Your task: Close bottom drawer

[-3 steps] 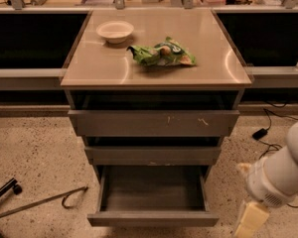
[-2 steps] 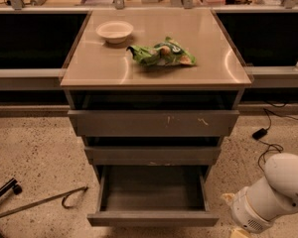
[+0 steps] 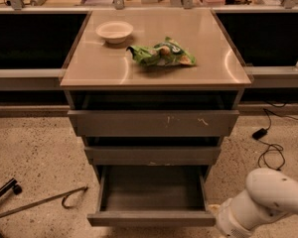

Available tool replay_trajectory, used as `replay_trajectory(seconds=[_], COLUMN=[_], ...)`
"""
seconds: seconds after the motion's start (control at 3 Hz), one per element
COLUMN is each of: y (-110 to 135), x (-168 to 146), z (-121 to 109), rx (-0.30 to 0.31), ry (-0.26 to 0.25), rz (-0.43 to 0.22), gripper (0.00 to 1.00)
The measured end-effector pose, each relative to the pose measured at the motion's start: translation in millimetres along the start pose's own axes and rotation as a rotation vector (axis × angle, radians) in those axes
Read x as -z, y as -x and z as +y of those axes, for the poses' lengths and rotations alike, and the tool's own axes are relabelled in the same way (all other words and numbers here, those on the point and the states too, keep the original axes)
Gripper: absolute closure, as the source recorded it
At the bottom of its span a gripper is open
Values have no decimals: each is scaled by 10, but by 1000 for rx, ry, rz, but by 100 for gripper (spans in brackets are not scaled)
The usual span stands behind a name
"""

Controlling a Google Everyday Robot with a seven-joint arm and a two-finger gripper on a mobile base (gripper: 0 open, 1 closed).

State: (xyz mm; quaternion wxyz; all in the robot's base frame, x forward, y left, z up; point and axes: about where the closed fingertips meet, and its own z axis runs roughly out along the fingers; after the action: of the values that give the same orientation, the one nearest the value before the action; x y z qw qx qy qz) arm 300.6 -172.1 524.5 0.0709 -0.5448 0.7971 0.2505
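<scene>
The bottom drawer (image 3: pixel 151 218) is the lowest of three grey drawers and stands pulled far out, its deep tray (image 3: pixel 151 188) bare inside. My white arm (image 3: pixel 265 202) comes in from the lower right. My gripper (image 3: pixel 214 210) shows only as a pale tip just right of the drawer front's right corner, mostly hidden by the wrist and the frame's bottom edge. I cannot tell whether it touches the drawer.
The top drawer (image 3: pixel 154 123) with white scratches and the middle drawer (image 3: pixel 153 155) stand slightly out. A white bowl (image 3: pixel 114 31) and a green snack bag (image 3: pixel 161 54) lie on the cabinet top. A metal hooked rod (image 3: pixel 44 201) lies left, black cables (image 3: pixel 269 150) right.
My arm has moved left and lower, bringing the gripper from the floor at the right up to the bottom drawer's front right corner. The drawer has not moved.
</scene>
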Motion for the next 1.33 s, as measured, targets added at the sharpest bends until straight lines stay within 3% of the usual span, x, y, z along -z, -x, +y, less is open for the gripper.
replay_trajectory(seconds=[0.67,1.0,1.33], y=[407,492,481], x=[-1583,-2112,-2217], z=[-202,-244,-315], rx=[75,90,90], ry=[153,227,227], rz=[-99,-112,-126], gripper=[0,0,0])
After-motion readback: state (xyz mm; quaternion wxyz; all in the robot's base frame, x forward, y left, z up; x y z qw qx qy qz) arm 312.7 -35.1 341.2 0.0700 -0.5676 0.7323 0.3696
